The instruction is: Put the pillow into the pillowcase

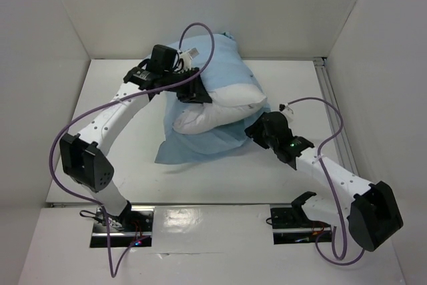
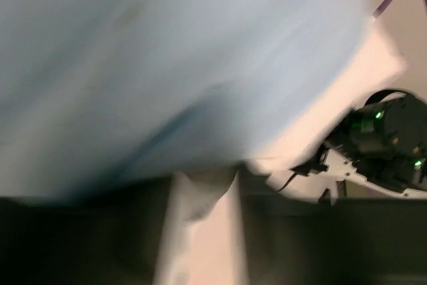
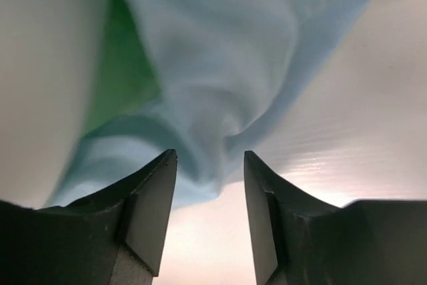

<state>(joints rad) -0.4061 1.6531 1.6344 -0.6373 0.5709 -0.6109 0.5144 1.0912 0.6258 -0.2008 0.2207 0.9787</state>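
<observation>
Light blue and limp, the pillowcase (image 1: 200, 143) is lying across the middle of the white table (image 1: 220, 181), its near edge spreading flat toward the arm bases; at the cloth's near right corner the right gripper (image 1: 259, 130) is hovering low; in the right wrist view its jaws are standing apart, released, with a twisted fold of the blue cloth hanging loose between the tips; beside that fold a patch of the case's green inner face (image 3: 123, 65) is showing.

Just beyond, the plump white pillow (image 1: 223, 108) is sitting partly inside the case; blue cloth is lying under its near side and draping over its far side, while its long white flank is bulging out uncovered toward the right.

Farther still, the left arm is reaching in from the left, and the left gripper (image 1: 197, 91) is at the middle of the bundle; the left wrist view is smearing into blurred blue cloth, so whether those jaws are clenched or released I cannot tell.
</observation>
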